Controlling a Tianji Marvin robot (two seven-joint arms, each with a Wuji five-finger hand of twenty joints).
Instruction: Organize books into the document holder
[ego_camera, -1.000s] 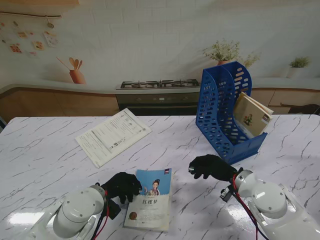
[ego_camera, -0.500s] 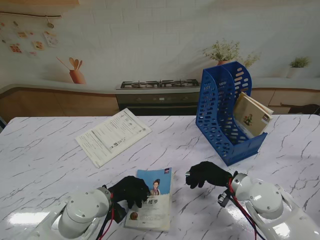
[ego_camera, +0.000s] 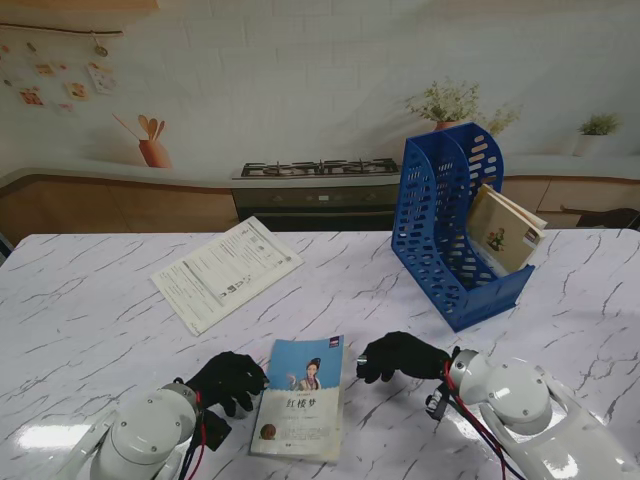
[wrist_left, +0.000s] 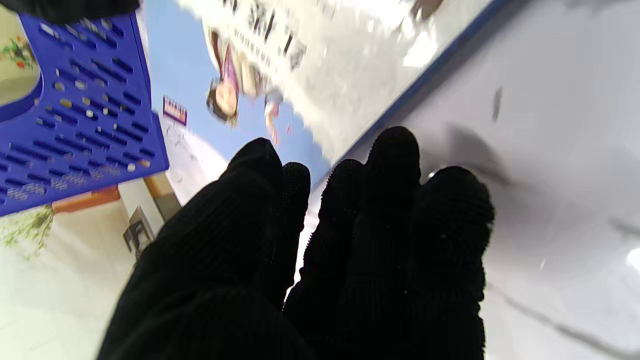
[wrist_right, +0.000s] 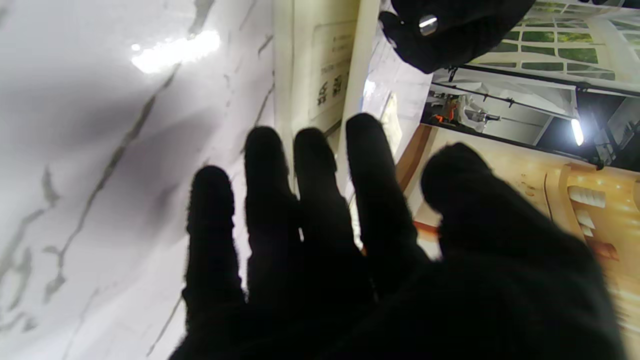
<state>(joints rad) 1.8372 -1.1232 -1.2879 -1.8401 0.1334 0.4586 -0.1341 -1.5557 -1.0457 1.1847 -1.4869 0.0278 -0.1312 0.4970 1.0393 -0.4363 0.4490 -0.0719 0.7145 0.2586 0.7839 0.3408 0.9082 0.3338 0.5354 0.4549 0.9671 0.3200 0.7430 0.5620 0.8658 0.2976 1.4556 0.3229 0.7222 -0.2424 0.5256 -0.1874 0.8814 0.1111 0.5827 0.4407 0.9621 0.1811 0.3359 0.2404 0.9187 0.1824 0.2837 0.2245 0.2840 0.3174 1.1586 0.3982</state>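
Two black-gloved hands are flanking the blue-covered book (ego_camera: 300, 398) lying flat on the marble table (ego_camera: 90, 320): the left hand (ego_camera: 228, 379) just left of it, the right hand (ego_camera: 400, 355) just right, both holding nothing with fingers loosely curled. Well beyond the book, to its right, the blue document holder (ego_camera: 445, 225) is standing with another book (ego_camera: 505, 232) leaning inside.

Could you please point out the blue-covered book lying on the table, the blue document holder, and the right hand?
Blue-covered book (ego_camera: 303, 395), stand view, on its front cover.
Blue document holder (ego_camera: 432, 212), stand view, on its perforated side wall.
Right hand (ego_camera: 397, 356), stand view, on the back of the black glove.
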